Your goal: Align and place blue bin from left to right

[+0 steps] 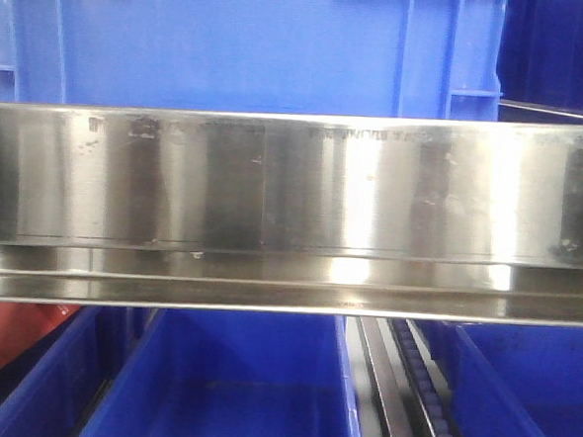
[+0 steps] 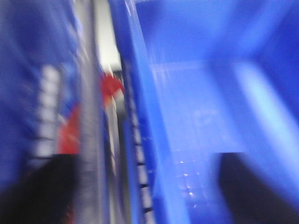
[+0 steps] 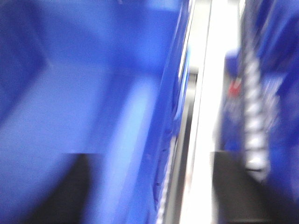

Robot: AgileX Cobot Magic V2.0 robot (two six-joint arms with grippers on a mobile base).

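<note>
Though below one rail (image 1: 292, 209), three bins (image 1: 231, 393)

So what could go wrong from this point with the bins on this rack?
1. Both wrist views are out of focus, so it's hard to see how close the fingers are to the blue bin; a finger could clip its wall.
2. The steel rail hides much of the front view, so alignment is hard to check.
3. The roller track runs tight between bins; a skewed bin could jam.
</note>
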